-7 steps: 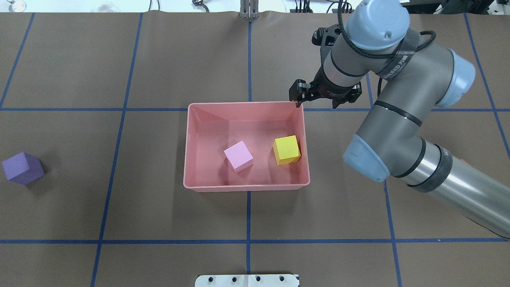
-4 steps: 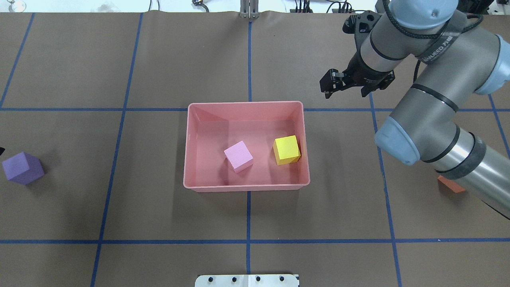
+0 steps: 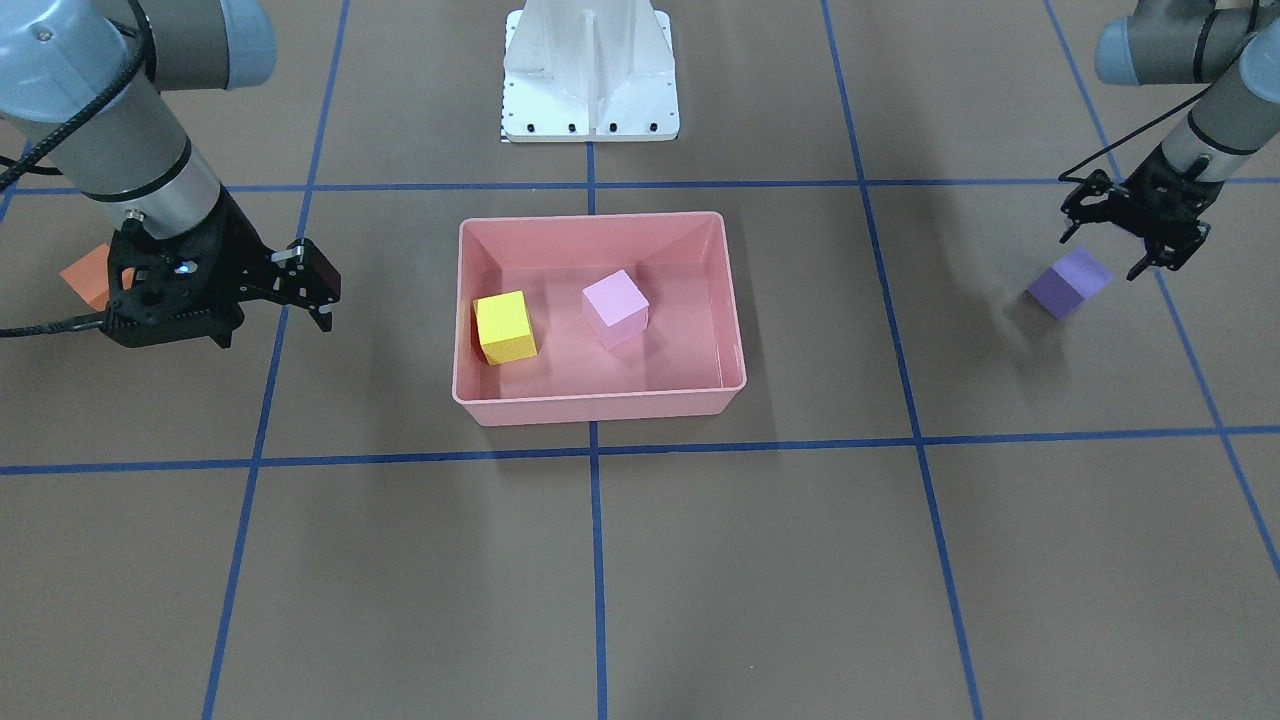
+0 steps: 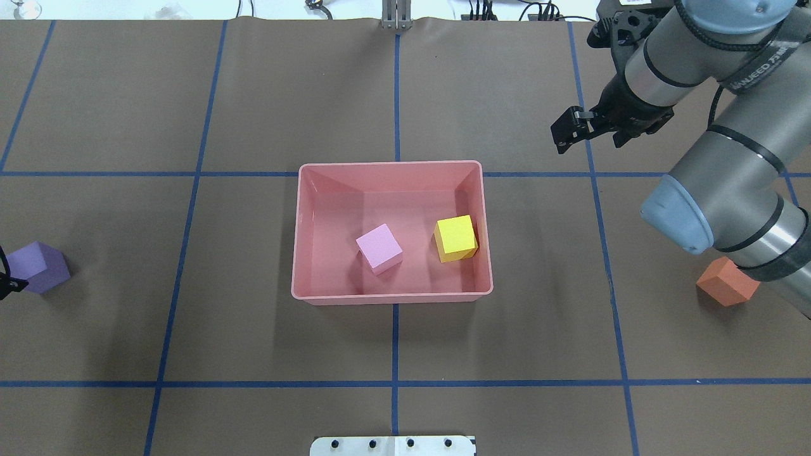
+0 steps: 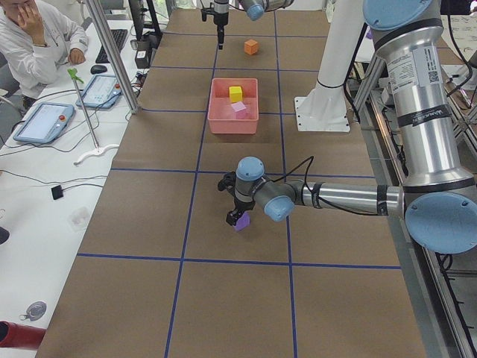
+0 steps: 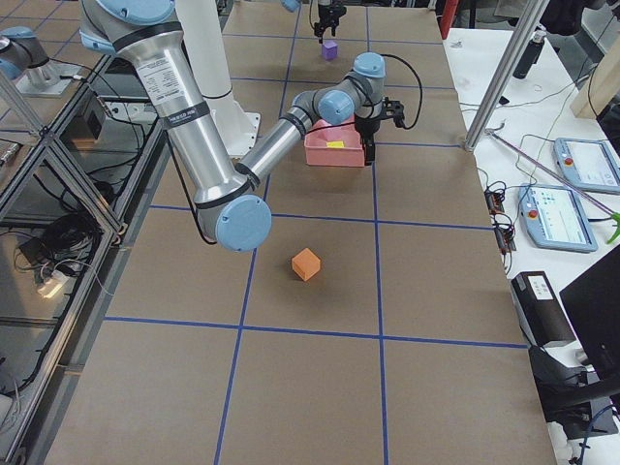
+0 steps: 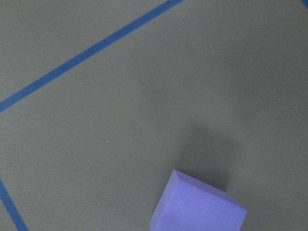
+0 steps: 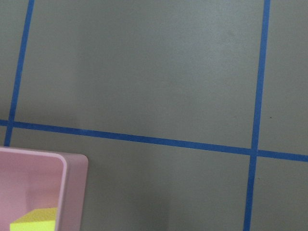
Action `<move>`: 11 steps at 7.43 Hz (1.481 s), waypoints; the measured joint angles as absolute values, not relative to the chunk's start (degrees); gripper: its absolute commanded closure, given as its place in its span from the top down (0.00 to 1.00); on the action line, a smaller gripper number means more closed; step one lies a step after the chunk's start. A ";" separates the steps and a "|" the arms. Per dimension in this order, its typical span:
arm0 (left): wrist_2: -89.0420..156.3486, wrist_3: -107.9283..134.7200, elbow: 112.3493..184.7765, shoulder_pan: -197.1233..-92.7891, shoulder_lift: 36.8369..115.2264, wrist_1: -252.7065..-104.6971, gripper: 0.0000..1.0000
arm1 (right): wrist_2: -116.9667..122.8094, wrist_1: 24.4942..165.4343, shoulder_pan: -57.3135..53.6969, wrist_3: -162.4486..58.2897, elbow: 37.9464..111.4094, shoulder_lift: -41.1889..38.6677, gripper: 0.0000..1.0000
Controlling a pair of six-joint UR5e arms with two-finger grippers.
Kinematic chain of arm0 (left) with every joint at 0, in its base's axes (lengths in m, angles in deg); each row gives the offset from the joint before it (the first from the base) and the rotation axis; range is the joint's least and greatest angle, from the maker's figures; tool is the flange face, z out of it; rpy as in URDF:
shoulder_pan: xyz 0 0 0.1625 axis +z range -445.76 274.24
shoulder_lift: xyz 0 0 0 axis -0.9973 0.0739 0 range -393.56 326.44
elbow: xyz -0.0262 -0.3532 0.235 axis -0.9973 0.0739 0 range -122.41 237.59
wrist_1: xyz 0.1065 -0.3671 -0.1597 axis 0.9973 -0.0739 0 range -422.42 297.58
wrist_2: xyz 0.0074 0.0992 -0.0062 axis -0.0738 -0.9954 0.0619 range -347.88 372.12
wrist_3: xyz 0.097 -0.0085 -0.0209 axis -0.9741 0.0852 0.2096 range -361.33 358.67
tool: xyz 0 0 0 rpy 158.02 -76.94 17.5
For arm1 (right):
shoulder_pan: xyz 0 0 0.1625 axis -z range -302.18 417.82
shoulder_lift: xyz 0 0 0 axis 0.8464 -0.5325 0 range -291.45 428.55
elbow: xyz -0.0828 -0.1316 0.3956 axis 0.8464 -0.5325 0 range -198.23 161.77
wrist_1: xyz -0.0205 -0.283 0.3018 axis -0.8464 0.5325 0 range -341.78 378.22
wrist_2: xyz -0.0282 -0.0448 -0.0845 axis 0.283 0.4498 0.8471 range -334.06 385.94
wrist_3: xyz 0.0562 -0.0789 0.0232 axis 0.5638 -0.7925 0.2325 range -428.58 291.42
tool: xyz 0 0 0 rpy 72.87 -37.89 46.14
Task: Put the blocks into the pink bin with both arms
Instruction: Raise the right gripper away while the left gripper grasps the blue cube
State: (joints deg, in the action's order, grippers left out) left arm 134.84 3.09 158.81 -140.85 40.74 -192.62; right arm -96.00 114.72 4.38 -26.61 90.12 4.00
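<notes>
Pink bin [image 4: 389, 164] laid lengthwise in the middle of the surface; left end effector [image 3: 1102, 254] and right end effector [image 4: 589, 139] shown spread apart.

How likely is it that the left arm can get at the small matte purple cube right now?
Probably yes: the left claw hangs open right by the purple cube, which sits alone on the brown table, nothing between them.

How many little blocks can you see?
4. The yellow block and the pink block sit inside the pink bin. The purple block is on the table at the robot's left, the orange block at its right, partly behind the right arm. None looks hidden.
</notes>
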 measured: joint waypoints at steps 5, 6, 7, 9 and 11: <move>135.22 1.14 154.58 -140.19 44.41 -193.06 0.99 | -96.84 114.72 3.68 -27.71 90.15 3.25 1.00; 135.29 1.13 152.76 -140.20 46.02 -193.07 0.98 | -96.84 114.72 3.68 -27.71 90.12 3.22 1.00; 135.39 1.14 150.96 -140.02 47.42 -193.05 0.85 | -96.80 114.71 3.70 -27.71 90.05 3.10 1.00; 135.65 1.22 149.02 -139.21 48.54 -192.86 0.18 | -96.61 114.65 3.71 -27.71 89.99 2.86 1.00; 138.86 1.38 148.82 -139.02 48.76 -192.42 0.08 | -96.52 114.64 3.69 -27.71 89.94 2.81 1.00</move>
State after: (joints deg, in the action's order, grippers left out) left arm 138.86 1.38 148.82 -139.02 48.76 -192.42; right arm -96.52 114.64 3.69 -27.71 89.94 2.81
